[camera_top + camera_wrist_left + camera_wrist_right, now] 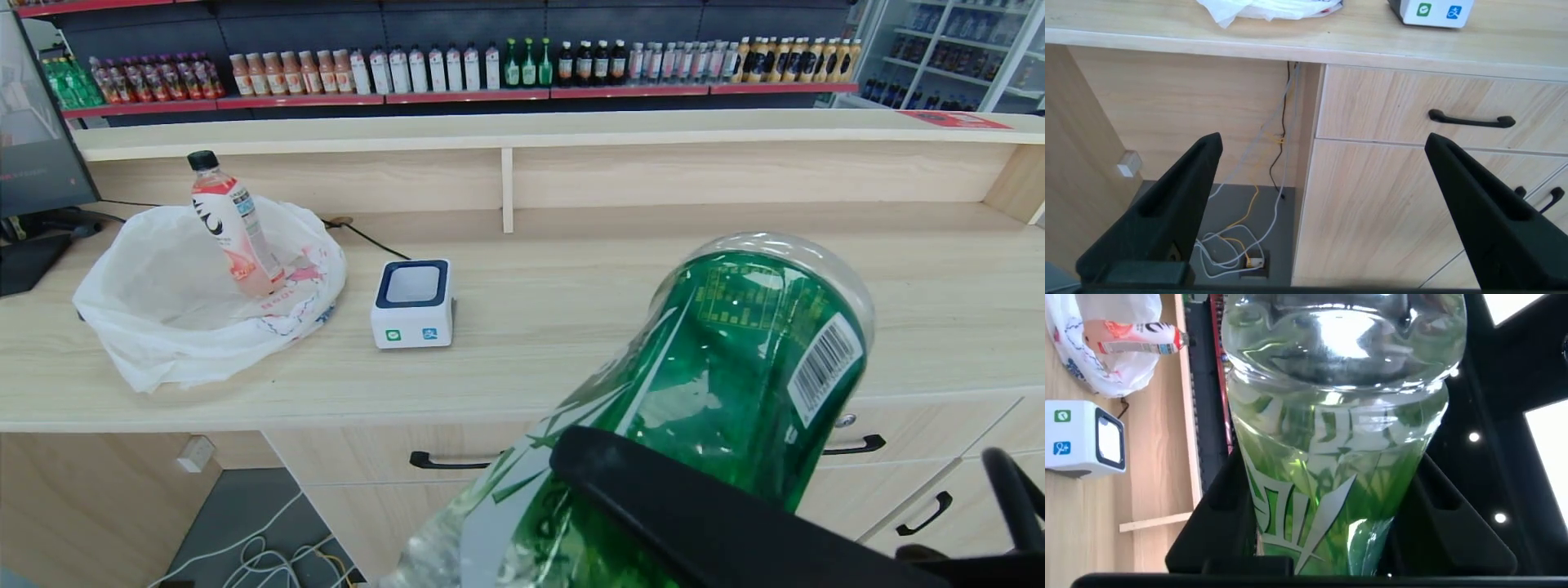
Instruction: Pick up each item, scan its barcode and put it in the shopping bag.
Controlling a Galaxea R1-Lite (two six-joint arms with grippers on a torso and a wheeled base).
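From the head view, the green bottle [718, 384] sits tilted in the right fingers [694, 506]; far to their left a pink bottle [237, 224] stands in the shopping bag [163, 318], with the scanner [412, 304] beside it. Left wrist view: the left fingers [1176, 204] are spread wide and empty, below the surface [1290, 41]. Right wrist view: the right fingers clamp the green bottle from both sides

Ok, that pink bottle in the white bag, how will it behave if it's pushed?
Likely tips easily: the pink bottle is tall, narrow and standing tilted on the soft plastic of the shopping bag. It looks full, so probably heavy for its size. Being round, it may roll once down.
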